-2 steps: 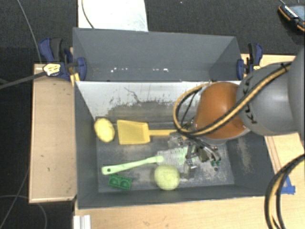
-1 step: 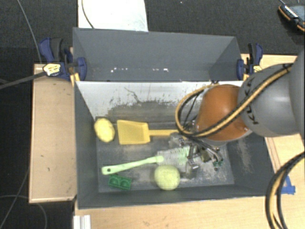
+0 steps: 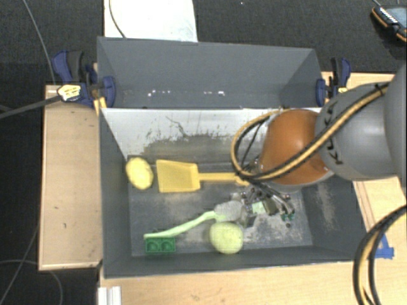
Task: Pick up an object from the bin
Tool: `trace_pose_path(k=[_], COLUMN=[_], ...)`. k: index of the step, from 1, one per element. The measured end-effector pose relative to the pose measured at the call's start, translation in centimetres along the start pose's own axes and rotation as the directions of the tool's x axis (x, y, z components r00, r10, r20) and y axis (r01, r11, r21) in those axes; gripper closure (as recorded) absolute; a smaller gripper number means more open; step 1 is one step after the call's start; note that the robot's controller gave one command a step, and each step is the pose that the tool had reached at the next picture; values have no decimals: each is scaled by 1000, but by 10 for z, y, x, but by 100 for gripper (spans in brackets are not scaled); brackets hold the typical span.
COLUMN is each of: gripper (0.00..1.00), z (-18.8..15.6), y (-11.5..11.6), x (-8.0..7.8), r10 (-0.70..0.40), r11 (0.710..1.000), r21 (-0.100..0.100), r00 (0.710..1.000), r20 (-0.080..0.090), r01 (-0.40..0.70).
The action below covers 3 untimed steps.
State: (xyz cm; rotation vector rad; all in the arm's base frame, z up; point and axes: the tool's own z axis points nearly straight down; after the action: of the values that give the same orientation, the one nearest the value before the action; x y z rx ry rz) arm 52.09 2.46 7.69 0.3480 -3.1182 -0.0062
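Note:
My gripper (image 3: pixel 253 210) is low in the bin's front right part, below the orange cover. Just to its left and a little nearer the front lies a pale green ball (image 3: pixel 226 238). A light green brush with a pale grey-green head (image 3: pixel 179 230) runs from the front left corner up toward the gripper, and its upper end meets the gripper's left side. A yellow spatula (image 3: pixel 178 176) lies across the middle, its thin handle reaching right under the arm's cover.
A yellow lemon-shaped thing (image 3: pixel 140 173) rests against the left wall, beside the spatula's blade. The arm and its cables hide the bin's right middle. The floor at the far right front is bare grey metal.

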Motion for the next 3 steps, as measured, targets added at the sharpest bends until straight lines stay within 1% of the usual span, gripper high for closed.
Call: trace_pose_path(k=[1,2,3], gripper=[100,100,100], z=[0,-25,-51], y=[0,1,0], x=[0,2,1], r10=[0,2,3], r11=[1000,1000,1000], r21=[0,-2,-1], r00=[1000,1000,1000], r20=[0,-7,-3], r01=[0,-2,-3])
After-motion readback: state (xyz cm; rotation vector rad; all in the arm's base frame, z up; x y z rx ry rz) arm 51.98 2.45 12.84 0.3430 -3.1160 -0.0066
